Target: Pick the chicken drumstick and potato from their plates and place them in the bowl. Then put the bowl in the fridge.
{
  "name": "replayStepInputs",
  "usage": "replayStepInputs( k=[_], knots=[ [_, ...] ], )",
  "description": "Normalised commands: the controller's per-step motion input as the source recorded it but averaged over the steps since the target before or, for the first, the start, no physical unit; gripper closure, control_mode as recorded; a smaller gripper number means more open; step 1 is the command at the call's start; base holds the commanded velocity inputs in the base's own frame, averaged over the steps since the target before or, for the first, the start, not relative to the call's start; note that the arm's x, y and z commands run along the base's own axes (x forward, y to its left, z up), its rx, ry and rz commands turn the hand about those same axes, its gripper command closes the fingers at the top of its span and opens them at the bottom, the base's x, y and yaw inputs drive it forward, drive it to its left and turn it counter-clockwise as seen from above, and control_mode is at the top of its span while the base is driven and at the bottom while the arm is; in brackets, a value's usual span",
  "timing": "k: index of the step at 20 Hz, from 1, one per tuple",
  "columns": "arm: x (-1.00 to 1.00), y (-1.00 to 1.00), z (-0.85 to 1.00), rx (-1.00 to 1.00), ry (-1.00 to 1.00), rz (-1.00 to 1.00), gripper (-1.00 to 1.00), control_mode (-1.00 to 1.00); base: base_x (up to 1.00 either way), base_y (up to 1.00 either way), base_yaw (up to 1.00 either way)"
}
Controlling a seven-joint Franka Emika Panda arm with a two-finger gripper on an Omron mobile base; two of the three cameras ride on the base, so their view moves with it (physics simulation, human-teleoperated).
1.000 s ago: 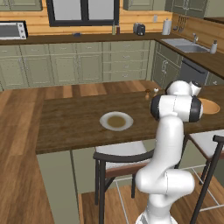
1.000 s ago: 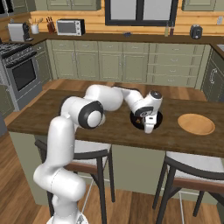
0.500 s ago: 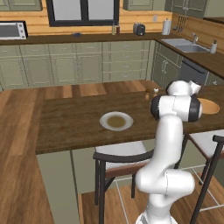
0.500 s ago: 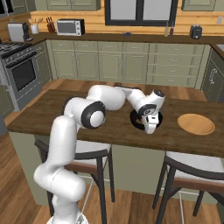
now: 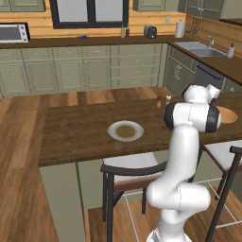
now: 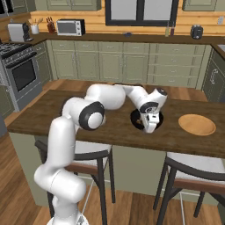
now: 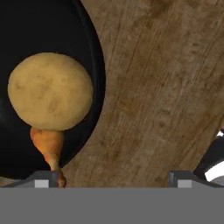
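The glossy black bowl (image 7: pixel 26 26) lies at the left of the hand view, and in the right base view its rim (image 6: pixel 137 119) peeks out beside the hand on the island. Inside it rest the tan potato (image 7: pixel 50 92) and, below it, the orange-brown chicken drumstick (image 7: pixel 47 144). My gripper (image 7: pixel 113 178) (image 6: pixel 149 127) is open and holds nothing. One fingertip (image 7: pixel 43 177) stands over the bowl's inside, the other over the bare wood, with the rim between them. The grey-white plate (image 5: pixel 125 131) and the tan-orange plate (image 6: pixel 197 124) are bare. The fridge is out of view.
Two small shakers (image 5: pixel 163 100) stand on the wooden island (image 6: pixel 52 114) behind the arm. Stools (image 6: pixel 189 176) stand along the near edge. Green-grey cabinets, a sink (image 5: pixel 198 47) and a stove (image 6: pixel 17 72) line the far walls.
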Motion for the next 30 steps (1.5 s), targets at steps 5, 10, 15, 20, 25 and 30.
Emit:
replayStepInputs(
  k=[5,10,15,20,25,30],
  knots=[
    [-0.41,0.15,0.05,0.00,-0.05,-0.21,-1.00,-1.00,0.00,0.00,0.00],
    [0.34,0.07,-0.01,-0.06,0.20,-0.37,-1.00,-1.00,0.00,0.00,0.00],
    [0.36,0.02,-0.06,0.00,0.19,-0.15,-1.00,-1.00,0.00,0.00,0.00],
    [0.12,-0.38,-0.01,0.06,0.04,-0.01,-1.00,-1.00,0.00,0.00,0.00],
    [0.21,0.00,-0.38,0.05,0.03,0.00,-1.00,-1.00,0.00,0.00,0.00],
    [0.40,0.00,-0.19,0.03,0.01,0.00,1.00,-1.00,0.00,0.00,0.00]
  ],
)
